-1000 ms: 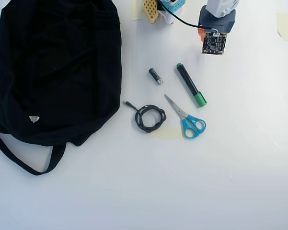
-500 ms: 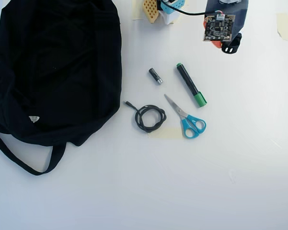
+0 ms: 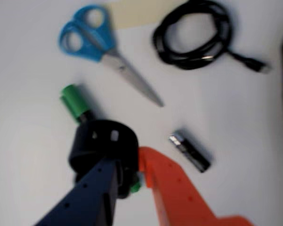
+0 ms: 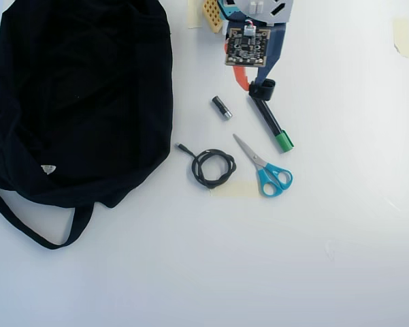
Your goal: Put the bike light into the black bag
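Bike light (image 3: 102,145): small, light, rigid block with rubbery loop, clenched in my claw (image 3: 132,176) by its body above the marker (image 4: 272,127); bag (image 4: 75,95) well apart.

In the overhead view, a marker (image 4: 272,125) with a green cap lies right of centre. Blue-handled scissors (image 4: 264,168) sit below it, a coiled cable (image 4: 213,167) left of them. A small cylinder (image 4: 221,107) lies above the cable.
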